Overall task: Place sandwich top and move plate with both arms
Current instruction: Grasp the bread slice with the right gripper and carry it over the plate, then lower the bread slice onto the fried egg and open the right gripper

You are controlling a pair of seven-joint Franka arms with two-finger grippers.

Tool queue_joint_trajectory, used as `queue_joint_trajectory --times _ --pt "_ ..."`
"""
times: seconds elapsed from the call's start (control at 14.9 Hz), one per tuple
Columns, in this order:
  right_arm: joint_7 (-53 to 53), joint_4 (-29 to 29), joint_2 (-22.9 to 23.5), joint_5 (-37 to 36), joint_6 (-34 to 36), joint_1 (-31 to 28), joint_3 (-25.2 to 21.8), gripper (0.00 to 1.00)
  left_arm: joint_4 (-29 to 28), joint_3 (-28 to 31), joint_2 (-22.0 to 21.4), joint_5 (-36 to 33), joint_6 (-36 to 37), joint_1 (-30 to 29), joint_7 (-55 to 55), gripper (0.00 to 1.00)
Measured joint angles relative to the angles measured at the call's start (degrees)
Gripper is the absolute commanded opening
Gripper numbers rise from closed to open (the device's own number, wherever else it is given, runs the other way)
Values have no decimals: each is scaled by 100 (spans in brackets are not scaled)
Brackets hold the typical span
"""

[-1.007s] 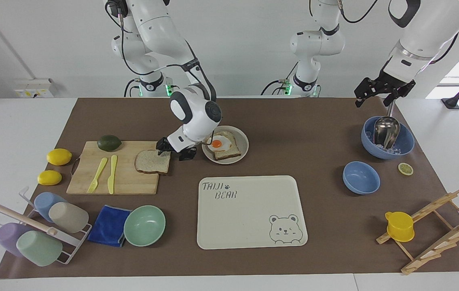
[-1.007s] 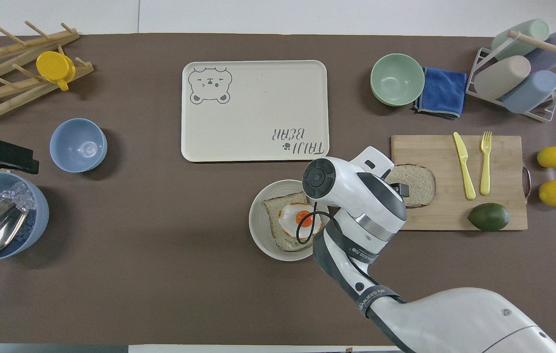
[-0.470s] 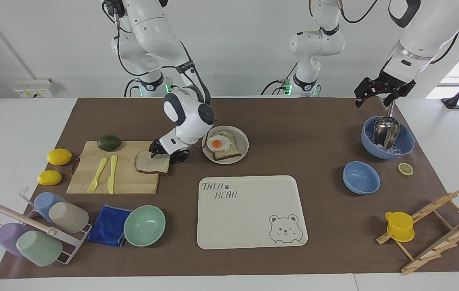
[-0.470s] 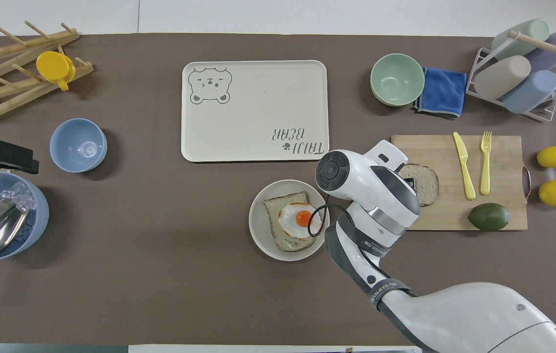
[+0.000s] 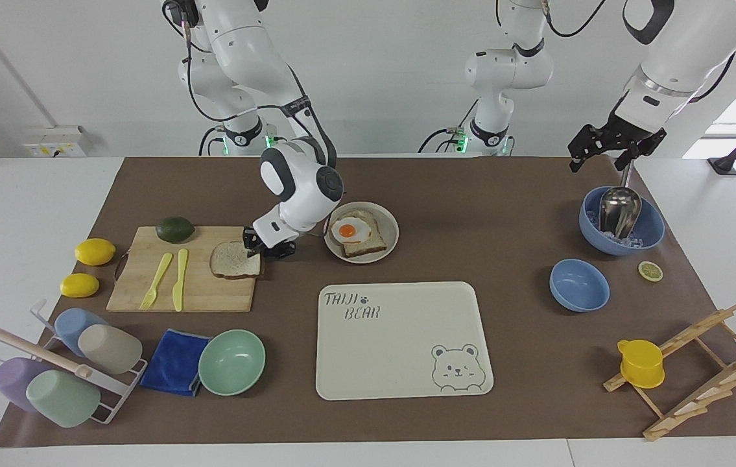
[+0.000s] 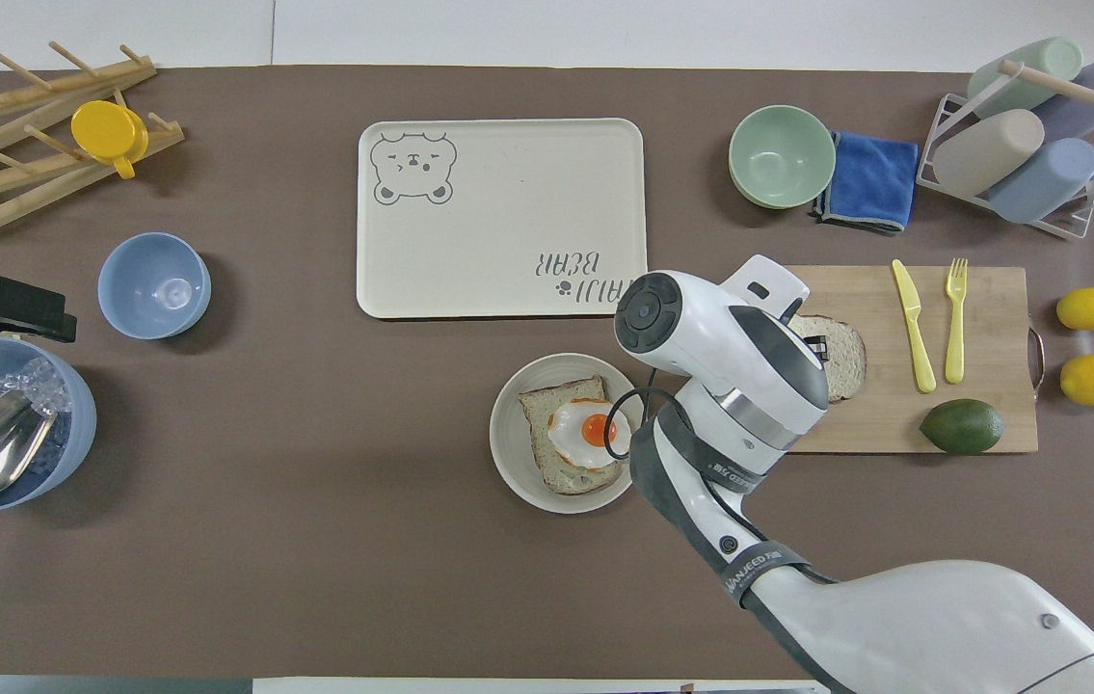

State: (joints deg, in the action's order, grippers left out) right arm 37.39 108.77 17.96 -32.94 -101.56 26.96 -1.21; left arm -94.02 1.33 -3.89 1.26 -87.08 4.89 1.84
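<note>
White table (image 5: pixel 30 194) covered by a brown mat (image 5: pixel 471 194).
On the mat are set a cutting board (image 5: pixel 212 295), plate (image 5: pixel 388 243), tray (image 5: pixel 400 350), green bowl (image 5: pixel 231 362), two blue bowls (image 5: pixel 578 285), blue cloth (image 5: pixel 173 360), wooden rack (image 5: pixel 698 363) and cup rack (image 5: pixel 50 363); two lemons (image 5: pixel 94 251) are laid on it near the edge.

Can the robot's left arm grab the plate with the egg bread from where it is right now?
Probably not right away. The left gripper hangs over the blue bowl with the scoop at its own end, apart from the plate. Bare mat lies between, so nothing blocks it.
</note>
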Motion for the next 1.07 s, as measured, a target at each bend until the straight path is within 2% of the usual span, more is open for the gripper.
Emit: queue_joint_trajectory --times 0.2,0.4,0.54,0.67,0.87,1.07 --pt "-509 -917 -102 37 1197 159 272 0 0 0 0 0 0 0 0 100" --pt "-629 -1738 -522 151 2485 312 920 0 0 0 0 0 0 0 0 100" --pt "-707 -2007 -808 471 3014 350 1210 0 0 0 0 0 0 0 0 100" --pt "-718 -2015 -969 795 3006 357 1368 0 0 0 0 0 0 0 0 100" --pt "-718 -1954 -863 1422 2069 335 1362 0 0 0 0 0 0 0 0 100" --pt "-718 -1749 -533 1399 1364 340 1356 0 0 0 0 0 0 0 0 100"
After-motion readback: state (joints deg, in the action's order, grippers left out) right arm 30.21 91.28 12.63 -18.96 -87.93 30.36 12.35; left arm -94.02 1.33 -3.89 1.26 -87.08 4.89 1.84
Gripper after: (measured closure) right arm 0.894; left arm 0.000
